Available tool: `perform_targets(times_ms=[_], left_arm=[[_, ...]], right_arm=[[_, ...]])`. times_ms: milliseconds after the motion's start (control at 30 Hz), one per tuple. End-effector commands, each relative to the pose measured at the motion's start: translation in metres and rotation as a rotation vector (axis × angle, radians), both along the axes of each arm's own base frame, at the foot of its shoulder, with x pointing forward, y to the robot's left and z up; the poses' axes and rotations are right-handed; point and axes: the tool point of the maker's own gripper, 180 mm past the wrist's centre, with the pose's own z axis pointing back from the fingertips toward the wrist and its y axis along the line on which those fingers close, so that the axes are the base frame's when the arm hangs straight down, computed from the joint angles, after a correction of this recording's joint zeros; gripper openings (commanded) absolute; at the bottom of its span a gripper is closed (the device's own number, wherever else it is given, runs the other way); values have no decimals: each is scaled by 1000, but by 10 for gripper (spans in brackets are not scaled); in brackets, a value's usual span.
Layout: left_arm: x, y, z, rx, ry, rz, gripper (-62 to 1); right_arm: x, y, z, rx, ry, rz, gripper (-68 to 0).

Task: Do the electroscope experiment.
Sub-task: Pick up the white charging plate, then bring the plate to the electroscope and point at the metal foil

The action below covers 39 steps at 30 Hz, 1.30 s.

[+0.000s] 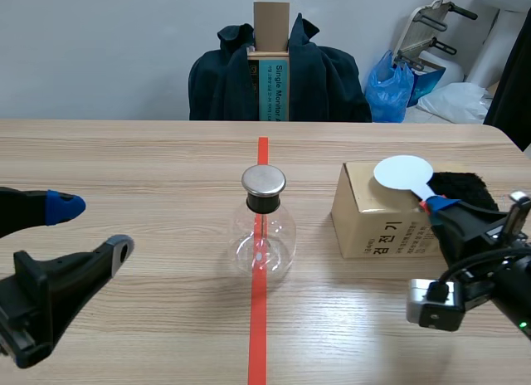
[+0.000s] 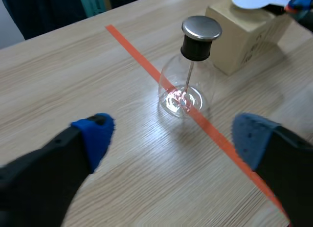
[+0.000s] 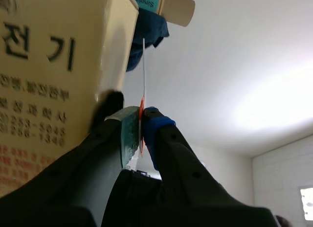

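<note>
1. Scene view: at about 8 o'clock from the electroscope, the left jaws hang wide open over the worktop [image 1: 124, 161], one blue pad [image 1: 64, 206] showing, with nothing between them.
2. The electroscope [image 1: 262, 231], a clear glass flask with a metal cap [image 1: 264, 181], stands upright on the red tape line at the worktop's middle. In the left wrist view it sits ahead of the open jaws, toward 1 o'clock.
3. A cardboard box [image 1: 373, 223] stands at the electroscope's 3 o'clock, near but apart.
4. A white disc paddle [image 1: 404, 173] lies over the box's top, its handle running toward 4 o'clock into the right jaws, which are closed on it.
5. A black fuzzy cloth [image 1: 466, 190] lies on top of the box at its 3 o'clock end.
</note>
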Motion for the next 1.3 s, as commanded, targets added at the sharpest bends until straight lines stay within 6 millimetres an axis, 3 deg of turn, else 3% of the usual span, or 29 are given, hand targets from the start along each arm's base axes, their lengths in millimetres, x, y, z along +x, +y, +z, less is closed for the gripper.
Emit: perform_targets(times_ms=[0, 67, 200, 467, 633, 767, 1000, 1267], left_arm=[[8, 5, -1, 15, -6, 9, -243], [16, 14, -9, 38, 7, 30, -334], [27, 30, -27, 54, 40, 42, -586], [56, 48, -61, -22, 59, 21, -581], [67, 30, -76, -81, 25, -58, -577], [70, 3, -86, -106, 5, -141, -577], [77, -40, -108, -107, 12, -206, -577], [92, -43, -125, -91, 10, -161, -577]], right_arm=[[10, -12, 38, 13, -129, -16, -668], [13, -20, 55, 25, -164, -31, -668], [18, -33, 94, 62, -256, -69, -668], [18, -45, 171, 129, -446, -104, -668], [13, -48, 211, 175, -545, -115, -668], [9, -49, 235, 217, -604, -117, -668], [7, -45, 242, 226, -622, -97, -668], [7, -43, 242, 222, -622, -89, -668]])
